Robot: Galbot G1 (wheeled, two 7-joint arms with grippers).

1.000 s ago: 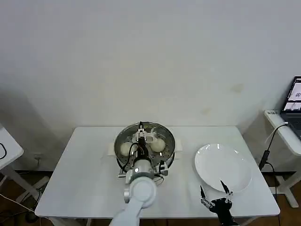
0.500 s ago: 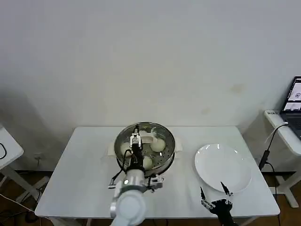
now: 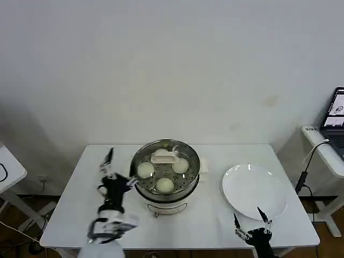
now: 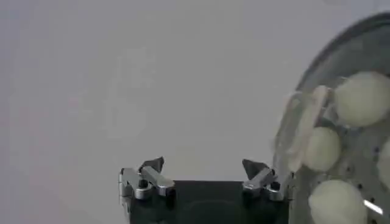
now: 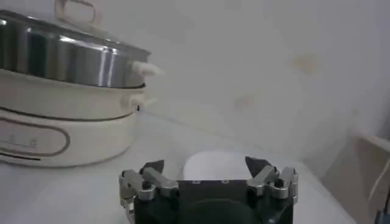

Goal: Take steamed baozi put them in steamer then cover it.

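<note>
1. I count four buns [image 3: 165,184] in the covered steamer [image 3: 141,159], mid-surface; the plate [image 3: 252,191] lies bare.
2. My left gripper [image 3: 111,165] hangs wide beside the steamer; my right gripper [image 3: 250,224] waits wide at the front edge.
3. Loading seems finished; the lid is already on.

White table [image 3: 80,193] carries two things: steamer [image 3: 165,185] on its white base, about centre, and a flat white plate [image 3: 254,191] toward the right side, well apart from the steamer.
</note>
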